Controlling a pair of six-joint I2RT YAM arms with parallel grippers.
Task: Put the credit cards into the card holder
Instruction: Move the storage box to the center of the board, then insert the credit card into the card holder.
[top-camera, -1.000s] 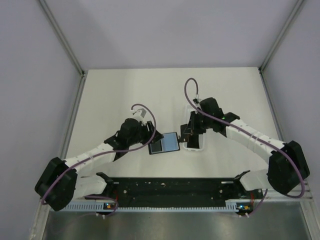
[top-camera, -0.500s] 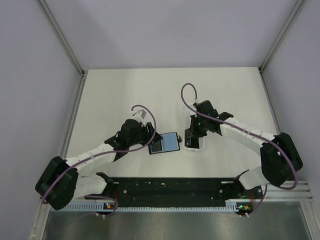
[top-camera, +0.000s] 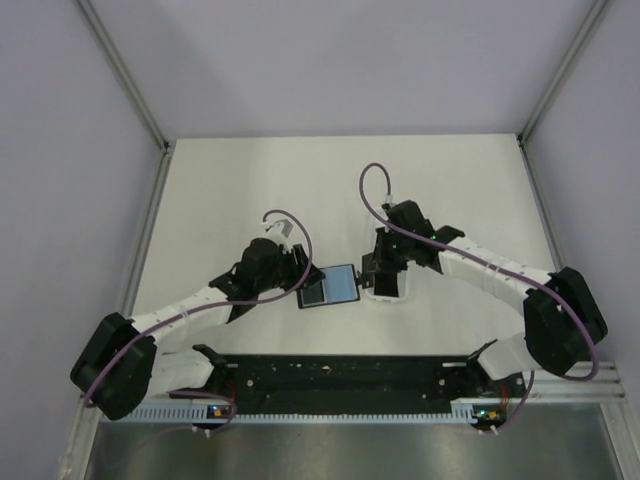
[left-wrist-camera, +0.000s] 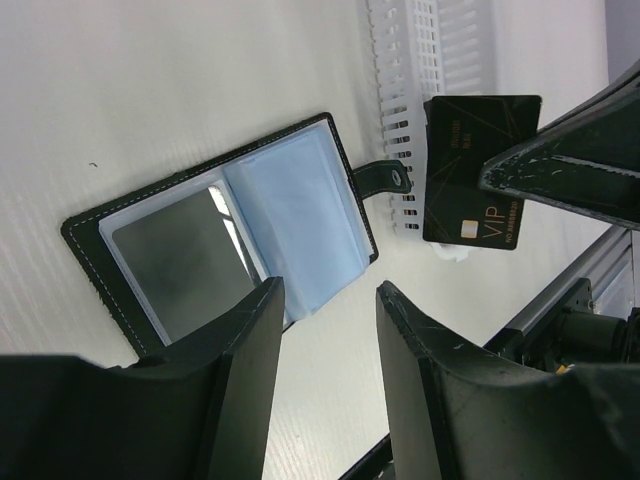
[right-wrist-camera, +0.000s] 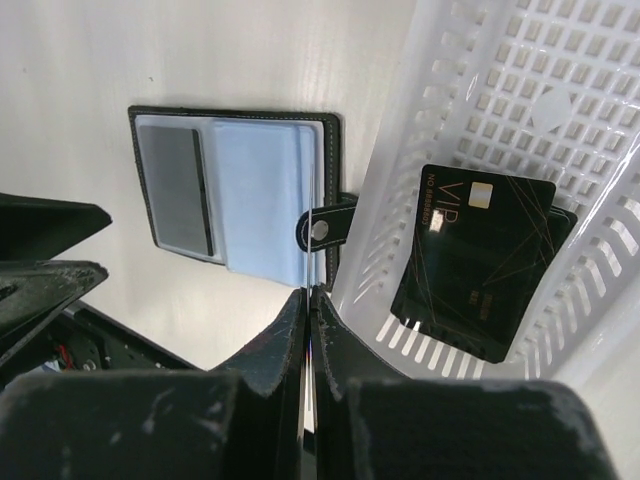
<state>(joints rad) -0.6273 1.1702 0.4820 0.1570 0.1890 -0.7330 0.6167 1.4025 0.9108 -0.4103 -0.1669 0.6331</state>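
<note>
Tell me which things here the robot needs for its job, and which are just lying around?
Needed for the job:
- open card holder
- black credit cards

Just lying about:
- white tray that a card sits in
- black rail near the arm bases

- A dark credit card (right-wrist-camera: 480, 265) lying in a white tray (right-wrist-camera: 500, 90) bears the large gold letters "VIP" near one short end, next to a small gold chip square.
- In the left wrist view the same "VIP" shows on another card (left-wrist-camera: 478, 165), held in the right gripper, turned sideways, close to its lower edge.
- A thin row of small gold characters runs along the card's edge beside "VIP"; it is too small to read.
- Two short lines of tiny gold print sit toward the card's other end, also too small to read.
</note>
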